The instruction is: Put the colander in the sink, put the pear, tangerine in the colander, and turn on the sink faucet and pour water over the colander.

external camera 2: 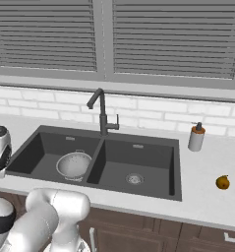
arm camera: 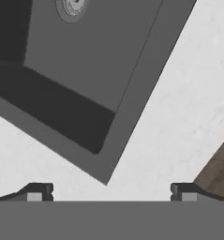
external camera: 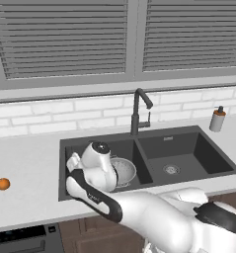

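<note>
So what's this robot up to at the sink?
It's washing fruit. The colander already sits in the left basin of the sink. The gripper hangs open and empty over the sink's front corner. The tangerine and pear lie on the counter on opposite sides, and no water shows at the faucet.

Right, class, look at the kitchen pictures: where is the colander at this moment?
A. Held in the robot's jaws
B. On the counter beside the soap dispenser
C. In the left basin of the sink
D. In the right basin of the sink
C: the colander sits on the floor of the left basin of the sink, left of the divider below the sink faucet, while the right basin holds just its drain.
</note>
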